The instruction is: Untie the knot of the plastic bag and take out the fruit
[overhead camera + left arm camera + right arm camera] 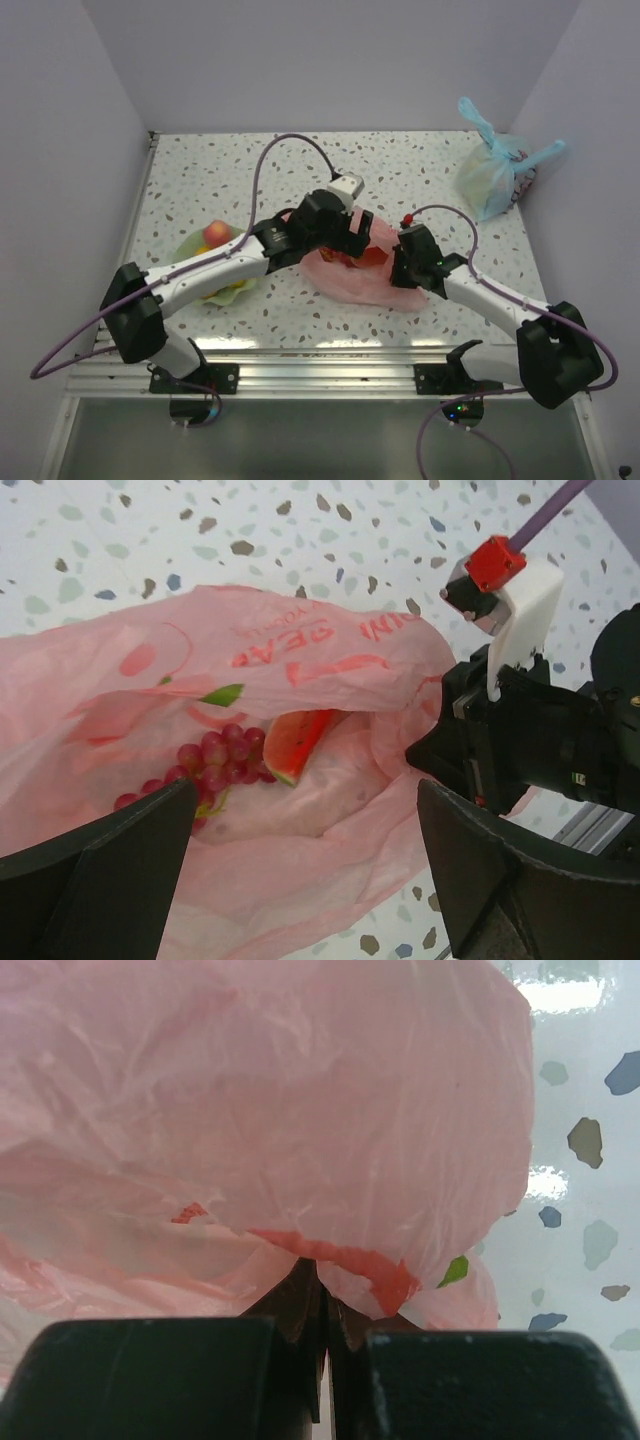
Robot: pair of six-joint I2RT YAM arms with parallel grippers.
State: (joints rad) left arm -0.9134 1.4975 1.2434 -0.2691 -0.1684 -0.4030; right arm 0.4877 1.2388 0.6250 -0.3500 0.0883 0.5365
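Observation:
The pink plastic bag (365, 275) lies crumpled at the table's middle, its mouth open towards the left wrist camera. In the left wrist view the bag (300, 660) holds a dark red grape cluster (205, 765) and a red watermelon slice (295, 742). My left gripper (305, 800) is open and empty, with one jaw on each side of the bag's near edge; from above it (345, 245) hovers over the bag's far side. My right gripper (325, 1275) is shut on a fold of the bag film (300, 1130) at its right edge (398, 270). No knot shows.
An open green plastic bag lies left of the pink bag, partly under the left arm, with a peach-coloured fruit (213, 235) in it. A light blue tied bag (495, 170) sits at the back right by the wall. White walls close in three sides.

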